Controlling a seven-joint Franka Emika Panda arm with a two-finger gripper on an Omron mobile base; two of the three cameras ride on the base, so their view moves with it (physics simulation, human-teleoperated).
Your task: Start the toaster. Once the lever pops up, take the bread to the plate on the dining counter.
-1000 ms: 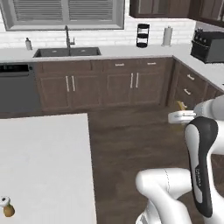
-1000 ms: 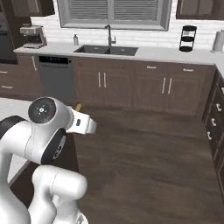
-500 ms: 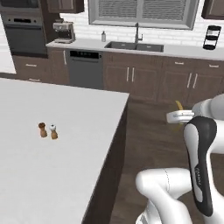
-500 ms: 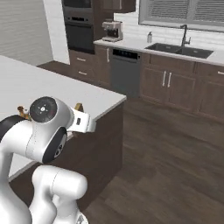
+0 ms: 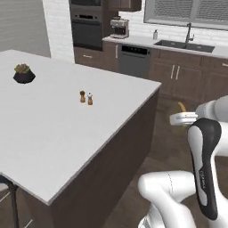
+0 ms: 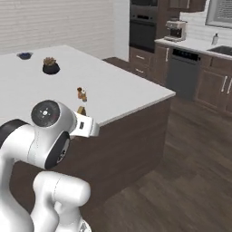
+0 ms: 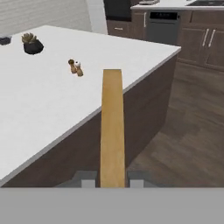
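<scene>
My gripper (image 7: 112, 179) is shut on the bread (image 7: 112, 127), a tan slice seen edge-on that runs up the middle of the hand view between the two dark fingertips (image 7: 88, 179). In the left base view the bread (image 5: 182, 107) peeks out at the hand (image 5: 180, 117), off the right side of the dining counter (image 5: 53, 133). From the right base view the bread (image 6: 81, 110) sits by the gripper (image 6: 89, 127), level with the near edge of the white dining counter (image 6: 104, 86). In the hand view, that counter (image 7: 39, 105) spreads to the left of and behind the slice. The plate and the toaster are out of view.
A pair of small shakers (image 5: 86, 97) (image 6: 81, 94) (image 7: 75, 67) and a potted plant in a dark pot (image 5: 23, 73) (image 6: 50, 65) (image 7: 32, 44) stand on the island. A small dark bowl (image 6: 24, 55) sits at its far end. Dark wood floor (image 6: 190, 172) separates it from the back cabinets, oven (image 5: 89, 31) and dishwasher (image 5: 133, 60).
The whole picture has shifted: the base has swung left, so the camera now faces the white island instead of the sink wall. The bread stays in my shut gripper.
</scene>
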